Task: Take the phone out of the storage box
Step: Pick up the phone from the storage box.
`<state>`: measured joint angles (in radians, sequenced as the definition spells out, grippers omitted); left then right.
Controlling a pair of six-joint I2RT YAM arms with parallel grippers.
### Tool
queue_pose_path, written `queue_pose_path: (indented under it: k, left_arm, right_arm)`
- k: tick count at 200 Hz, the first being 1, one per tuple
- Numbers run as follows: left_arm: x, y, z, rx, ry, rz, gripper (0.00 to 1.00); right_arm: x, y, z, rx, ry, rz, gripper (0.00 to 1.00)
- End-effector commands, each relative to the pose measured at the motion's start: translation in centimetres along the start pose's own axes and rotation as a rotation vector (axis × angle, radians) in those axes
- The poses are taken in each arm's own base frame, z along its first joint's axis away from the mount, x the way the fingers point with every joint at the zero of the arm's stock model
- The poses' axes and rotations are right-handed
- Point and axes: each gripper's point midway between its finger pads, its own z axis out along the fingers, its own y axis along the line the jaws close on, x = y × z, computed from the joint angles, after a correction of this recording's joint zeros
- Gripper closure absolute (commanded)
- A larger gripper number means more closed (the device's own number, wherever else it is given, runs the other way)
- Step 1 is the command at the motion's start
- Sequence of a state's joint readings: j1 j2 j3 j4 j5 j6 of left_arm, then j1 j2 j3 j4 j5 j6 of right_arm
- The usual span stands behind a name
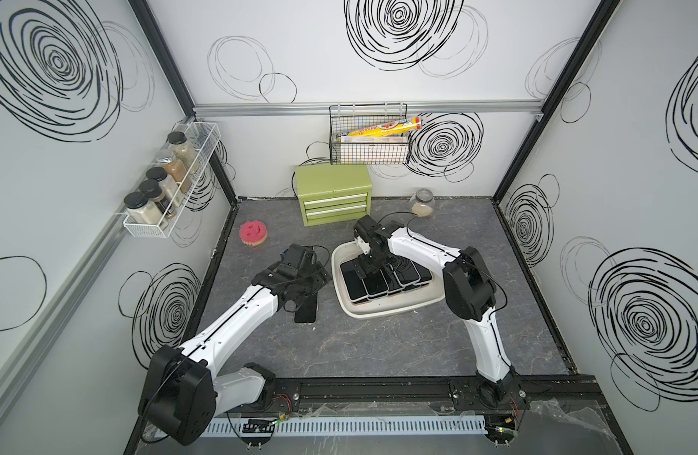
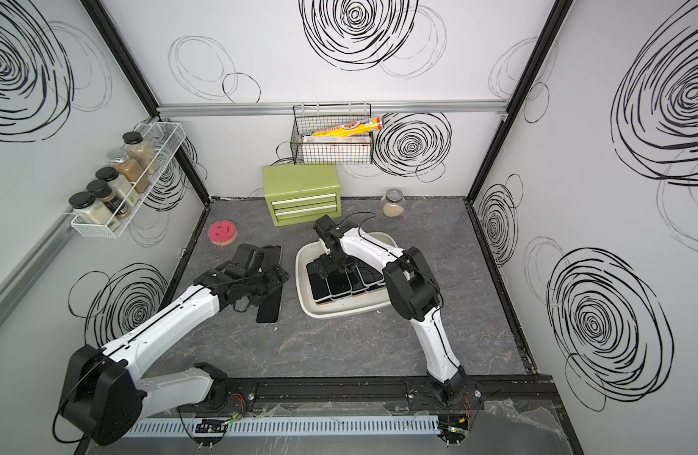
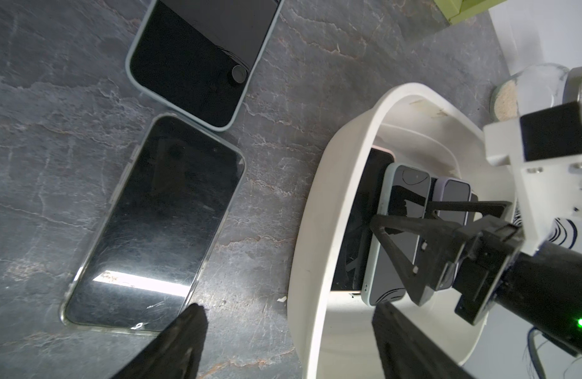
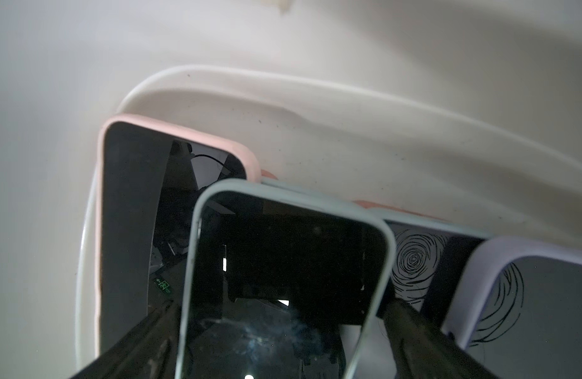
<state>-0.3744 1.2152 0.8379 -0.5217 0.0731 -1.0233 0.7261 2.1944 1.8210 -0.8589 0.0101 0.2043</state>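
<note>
White plastic, the storage box (image 1: 379, 313) sits on the grey stone-look tabletop (image 1: 379, 354), near the centre in both top views. A row of overlapping phones (image 1: 383, 285) lies screen-up inside it. The right gripper (image 4: 276, 341) reaches down into the box, its jaws spread wide to either side of the mint-cased phone (image 4: 283, 262). That phone lies on top of the row, overlapping a pink-cased phone (image 4: 132, 213) on one side, with a lilac-cased phone (image 4: 529, 295) near its other side. Whether the fingers actually touch its edges is hard to tell. The left gripper (image 3: 289, 328) hovers just beside the box's rim, jaws likewise apart and holding nothing. Near its fingers, two more phones lie flat on the tabletop outside the box: a clear-cased phone (image 3: 158, 223) and, just beside it, a second mint-cased phone (image 3: 201, 59).
</note>
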Motion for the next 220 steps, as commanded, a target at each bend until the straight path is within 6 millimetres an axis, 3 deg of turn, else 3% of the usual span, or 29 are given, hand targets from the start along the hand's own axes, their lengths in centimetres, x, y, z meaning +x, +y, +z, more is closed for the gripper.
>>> queue_pose_path:
  k: [1, 78, 139, 180, 220]
  left_arm:
    - [-0.3, -0.3, -0.3, 0.035, -0.015, 0.009, 0.14]
    - [-0.3, -0.1, -0.2, 0.044, -0.02, -0.002, 0.14]
    - [0.0, 0.3, -0.2, 0.049, -0.016, -0.01, 0.14]
    - [0.0, 0.2, -0.2, 0.065, -0.018, -0.009, 0.15]
    - [0.0, 0.2, -0.2, 0.077, -0.016, -0.008, 0.15]
  right_arm:
    - [2.0, 0.5, 1.7, 0.008, 0.074, -0.023, 0.0]
    - [4.5, -0.2, 2.7, 0.069, 0.119, -0.005, 0.0]
    - [4.5, 1.1, 2.0, 0.081, 0.128, -0.013, 0.0]
    - [5.9, 0.3, 2.8, 0.148, 0.153, 0.006, 0.12]
    - [4.8, 0.0, 2.4, 0.174, 0.127, 0.014, 0.23]
